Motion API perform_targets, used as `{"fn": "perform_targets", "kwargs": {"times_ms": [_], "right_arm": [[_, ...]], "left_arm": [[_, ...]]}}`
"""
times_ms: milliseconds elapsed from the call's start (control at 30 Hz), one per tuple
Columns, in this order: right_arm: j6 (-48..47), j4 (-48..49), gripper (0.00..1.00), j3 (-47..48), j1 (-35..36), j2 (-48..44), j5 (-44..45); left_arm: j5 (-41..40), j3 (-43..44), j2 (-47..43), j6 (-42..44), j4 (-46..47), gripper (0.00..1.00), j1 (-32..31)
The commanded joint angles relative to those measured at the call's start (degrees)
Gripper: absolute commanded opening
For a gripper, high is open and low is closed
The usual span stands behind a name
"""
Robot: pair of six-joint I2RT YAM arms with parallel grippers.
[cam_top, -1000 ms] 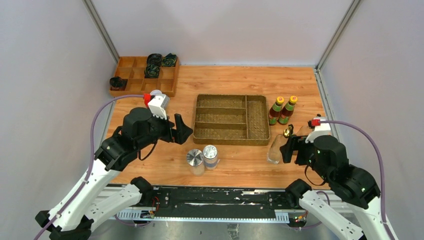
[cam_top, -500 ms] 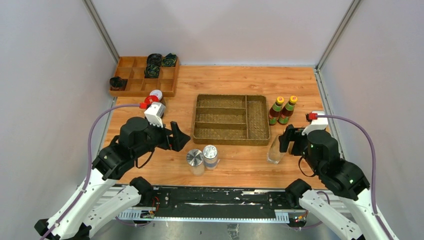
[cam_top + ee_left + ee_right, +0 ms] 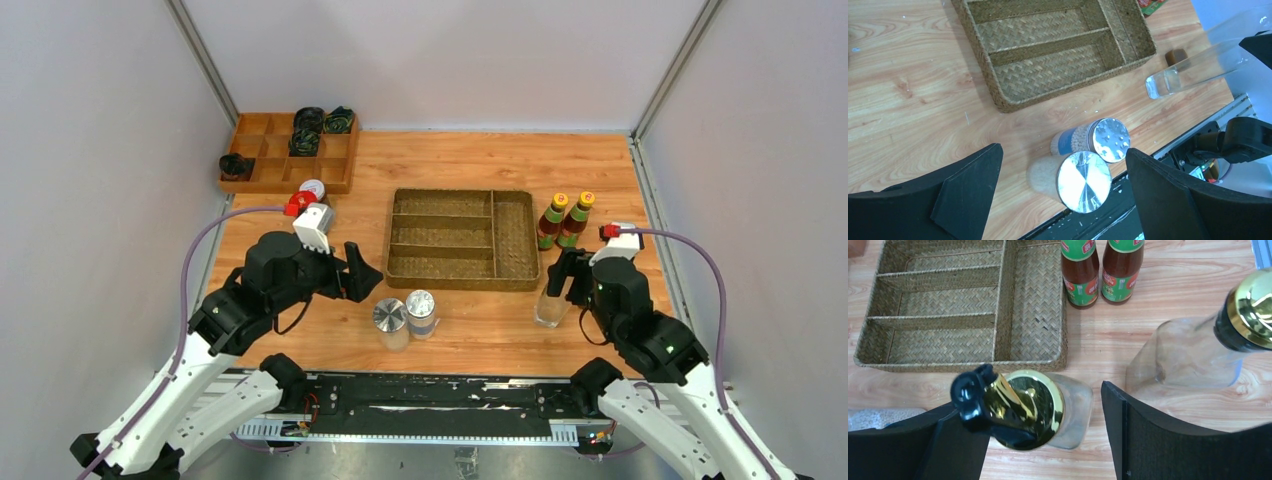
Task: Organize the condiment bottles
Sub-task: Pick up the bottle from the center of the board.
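The right gripper has moved in from the right edge of the bench. It now straddles the top of a clear bottle standing just off the near right corner of the wicker tray; a second ago it hung to that bottle's right. The left gripper has drawn back toward the near edge, closer to the two shakers. Its wrist no longer covers the red-lidded jar, which stands beside the white-lidded jar, just in front of the wooden box at the far left corner. The tray, the shakers and the two sauce bottles stand where they were.

The right wrist view shows that gripper's jaws spread on either side of the bottle's gold spout, clear of the right finger, so nothing is clamped. It also shows a second clear bottle just to the right, which the arm hides from above. The left wrist view shows the left gripper's jaws wide apart and empty above the shakers. One shaker lid is plain, the other perforated, a detail too small to see from above.
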Motion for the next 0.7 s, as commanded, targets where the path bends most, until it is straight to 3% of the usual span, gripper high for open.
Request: {"fn": "perform_targets", "kwargs": {"times_ms": [0, 367, 667], "right_arm": [[1.37, 4.96, 0.76, -1.64, 0.66, 1.53, 2.52], [2.21, 3.97, 0.26, -1.55, 0.69, 2.85, 2.03], [-3.88, 0.73, 0.22, 11.33, 0.72, 7.54, -2.0]], "left_arm": [[0.39, 0.21, -1.55, 0.44, 0.35, 1.0, -0.44], [-1.27, -1.45, -2.84, -0.48, 0.22, 1.0, -0.38], [-2.19, -1.89, -2.61, -0.88, 0.31, 1.0, -0.4]]}}
